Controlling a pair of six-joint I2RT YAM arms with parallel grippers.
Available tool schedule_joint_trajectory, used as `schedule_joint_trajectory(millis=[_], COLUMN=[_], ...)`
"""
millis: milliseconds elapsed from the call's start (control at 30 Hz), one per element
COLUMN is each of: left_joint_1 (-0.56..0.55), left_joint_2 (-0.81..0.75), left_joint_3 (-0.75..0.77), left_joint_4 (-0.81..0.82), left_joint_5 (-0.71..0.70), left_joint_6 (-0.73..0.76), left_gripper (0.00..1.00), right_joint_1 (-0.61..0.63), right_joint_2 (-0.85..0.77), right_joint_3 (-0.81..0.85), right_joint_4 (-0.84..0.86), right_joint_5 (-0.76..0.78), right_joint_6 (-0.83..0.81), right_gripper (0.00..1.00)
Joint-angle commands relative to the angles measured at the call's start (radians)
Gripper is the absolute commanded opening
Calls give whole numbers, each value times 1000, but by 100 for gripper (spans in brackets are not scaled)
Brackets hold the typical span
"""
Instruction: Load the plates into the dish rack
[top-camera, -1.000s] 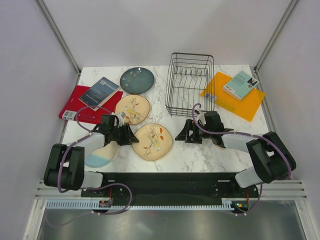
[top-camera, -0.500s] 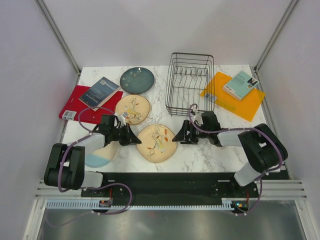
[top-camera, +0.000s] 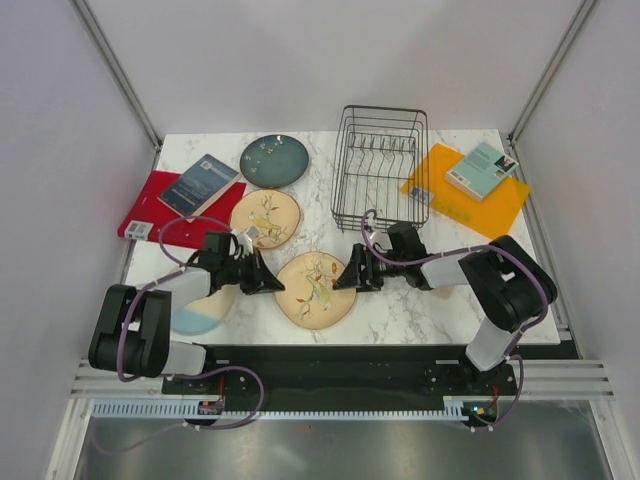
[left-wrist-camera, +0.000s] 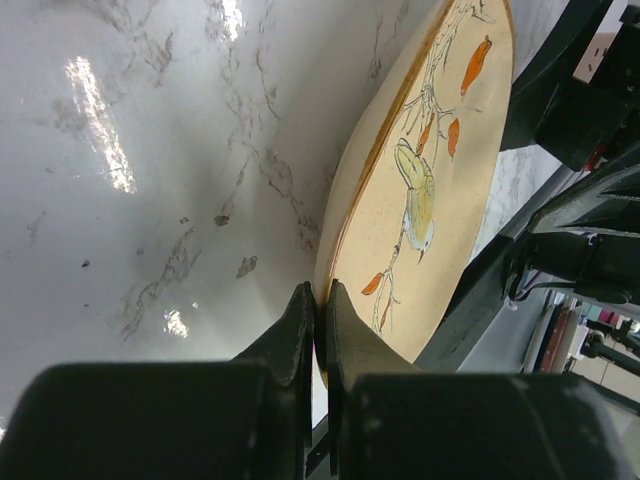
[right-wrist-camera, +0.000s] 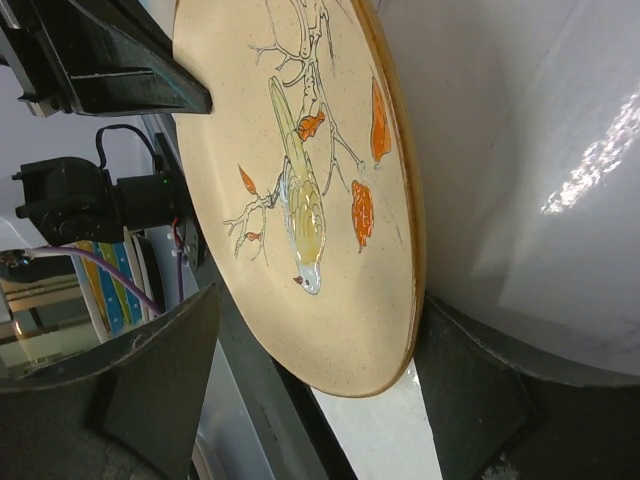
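The left gripper is closed tight on the left rim of a bird plate, at the near middle of the bench. The right gripper is spread wide around its right edge. The dish rack stands farther back, holding no plates.

Way to rack: bare white marble table between the near cream bird plate and the black wire dish rack.
Left side: far cream bird plate, close by.
Right side: right arm lies low across the table.
Right of rack: flat orange board, just beside it.
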Motion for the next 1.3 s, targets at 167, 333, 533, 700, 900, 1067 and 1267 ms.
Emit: schedule_joint_trajectory(millis=[167,333,533,700,900,1067,1267], left_joint_1=[-18,-18,-22,-24,-35,-45,-42], left_joint_2=[88,114,163,200,194,184,135], left_joint_3=[31,40,59,85,88,88,125], left_joint_4=[62,63,96,96,103,99,-31], left_joint_5=[95,85,106,121,158,186,135], left_joint_6=[-10,-1,1,7,-1,-16,68], left_gripper=[2,2,2,2,2,2,53], right_joint_1=[35,35,52,74,94,101,92], right_joint_2=[67,66,113,144,118,113,41], right_joint_3=[45,48,103,148,149,169,204], right_joint_4=[29,34,35,-23,-115,-162,-335], right_joint_5=[-6,6,9,18,116,121,107], right_joint_6=[16,12,12,-19,-72,-109,-230], right_gripper=[72,57,52,47,47,13,0])
